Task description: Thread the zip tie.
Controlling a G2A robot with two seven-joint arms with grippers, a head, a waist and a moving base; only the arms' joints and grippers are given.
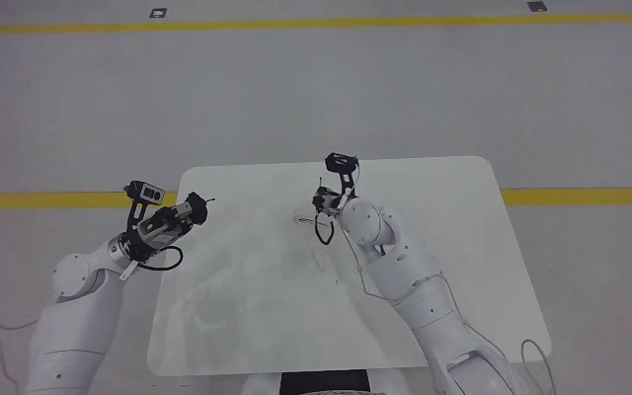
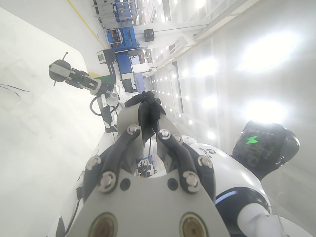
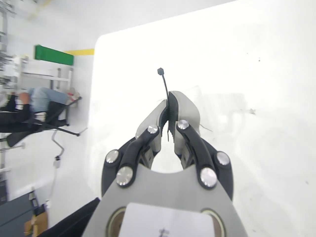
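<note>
A black zip tie (image 3: 164,84) is clamped between the fingertips of my right gripper (image 3: 169,99), which is shut on it. Its square head pokes out past the tips and its tail hangs back between the fingers. This gripper (image 1: 323,201) hovers over the far middle of the white table (image 1: 444,257). In the left wrist view the right gripper (image 2: 59,69) shows with the tie sticking out on both sides. My left gripper (image 1: 196,208) sits at the table's left edge, fingers shut (image 2: 148,104), black pads pressed together. A thin dark strand runs between them; what it is I cannot tell.
Thin dark strands (image 2: 14,88) and a faint clear sheet lie on the table near the right gripper. A black cable (image 1: 320,233) loops under the right wrist. Bare tabletop lies between the arms and toward the front. Yellow floor lines (image 1: 296,24) run beyond the table.
</note>
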